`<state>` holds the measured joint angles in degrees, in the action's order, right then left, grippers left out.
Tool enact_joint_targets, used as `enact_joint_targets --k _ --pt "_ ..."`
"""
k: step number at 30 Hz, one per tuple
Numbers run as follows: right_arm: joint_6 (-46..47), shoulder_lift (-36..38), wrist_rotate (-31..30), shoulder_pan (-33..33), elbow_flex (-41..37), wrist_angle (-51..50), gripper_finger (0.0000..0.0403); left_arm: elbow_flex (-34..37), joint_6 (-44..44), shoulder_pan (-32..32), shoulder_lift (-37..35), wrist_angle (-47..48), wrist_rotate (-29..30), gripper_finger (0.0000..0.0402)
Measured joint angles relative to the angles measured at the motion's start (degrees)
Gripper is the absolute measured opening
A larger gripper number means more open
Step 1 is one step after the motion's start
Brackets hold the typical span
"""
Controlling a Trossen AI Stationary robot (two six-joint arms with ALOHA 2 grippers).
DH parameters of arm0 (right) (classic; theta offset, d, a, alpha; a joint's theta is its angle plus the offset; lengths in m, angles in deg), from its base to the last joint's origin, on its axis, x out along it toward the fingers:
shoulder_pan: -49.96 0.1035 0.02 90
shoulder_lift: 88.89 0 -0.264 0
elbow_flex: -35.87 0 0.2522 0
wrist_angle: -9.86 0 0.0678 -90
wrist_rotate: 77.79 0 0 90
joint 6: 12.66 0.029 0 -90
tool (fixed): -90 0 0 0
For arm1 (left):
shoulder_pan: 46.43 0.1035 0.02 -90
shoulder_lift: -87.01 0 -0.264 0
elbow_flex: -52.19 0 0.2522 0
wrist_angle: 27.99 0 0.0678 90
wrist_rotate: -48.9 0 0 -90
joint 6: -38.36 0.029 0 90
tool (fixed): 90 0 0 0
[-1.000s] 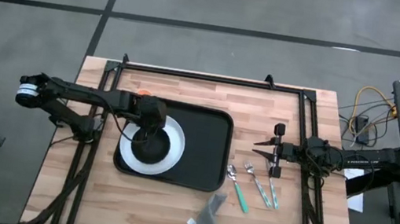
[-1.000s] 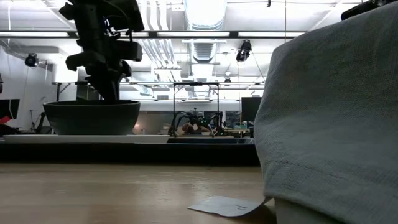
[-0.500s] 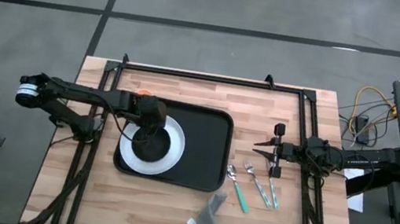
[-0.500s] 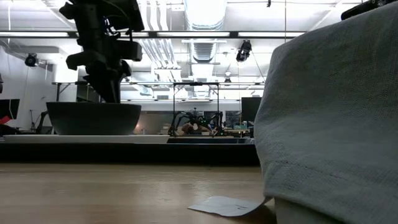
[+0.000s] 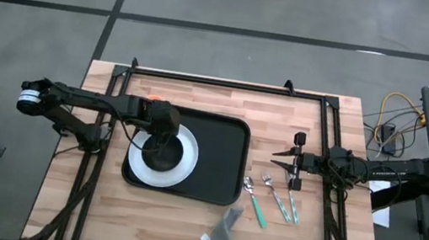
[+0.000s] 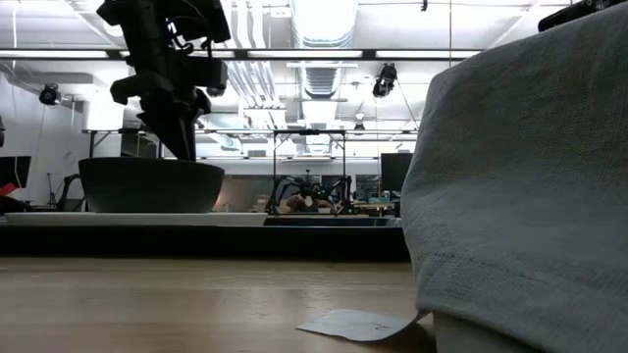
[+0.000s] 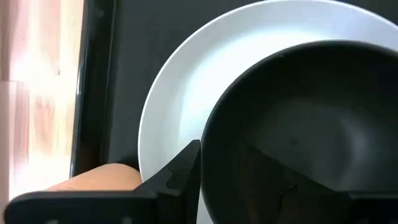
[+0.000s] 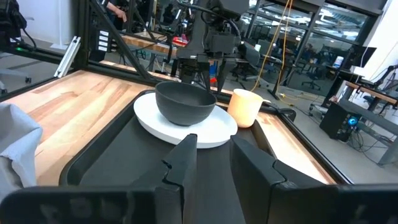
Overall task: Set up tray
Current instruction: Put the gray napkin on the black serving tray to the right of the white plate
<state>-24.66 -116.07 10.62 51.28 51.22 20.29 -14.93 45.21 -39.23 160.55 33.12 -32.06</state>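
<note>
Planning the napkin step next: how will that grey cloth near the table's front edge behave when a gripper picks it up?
The grey cloth lies crumpled and folded, so it is probably floppy and will drape. It looks thin, likely light. Its attached tag may dangle.

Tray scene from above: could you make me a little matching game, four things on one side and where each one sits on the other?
Things:
1. small black bowl
2. round white plate
3. grey folded cloth
4. metal spoons and forks

Places:
A. on the large black rectangular tray
B. on the wood beside the tray's right edge
C. on the plate
D. near the table's front edge

Pairs: 1-C, 2-A, 3-D, 4-B
</note>
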Motion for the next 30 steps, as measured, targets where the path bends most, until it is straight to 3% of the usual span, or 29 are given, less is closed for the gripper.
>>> enact_joint_targets --k 6,10,12,15,18,30 --pt "0.2 0.0 0.0 0.0 0.0 -0.4 0.0077 -0.4 -0.6 -0.1 0.0 -1.7 0.0 0.0085" --pt "0.4 0.0 0.0 0.0 0.0 -0.4 0.007 -0.4 -8.9 -0.5 0.0 -1.3 -1.1 0.0085" --pt "0.5 0.0 0.0 0.0 0.0 -0.4 0.0068 -0.4 -11.5 -0.9 -0.2 -1.4 -6.1 0.0085" --pt "0.5 0.0 0.0 0.0 0.0 -0.4 0.0069 -0.3 -12.1 -3.5 -0.3 -3.0 -18.4 0.0085" --pt "0.5 0.0 0.0 0.0 0.0 -0.4 0.0073 -0.3 -11.7 -8.9 -0.6 -8.4 -24.6 0.0085" --pt "0.1 0.0 0.0 0.0 0.0 -0.4 0.0086 -0.3 -11.9 -40.1 -1.2 -27.5 -22.1 0.0085"
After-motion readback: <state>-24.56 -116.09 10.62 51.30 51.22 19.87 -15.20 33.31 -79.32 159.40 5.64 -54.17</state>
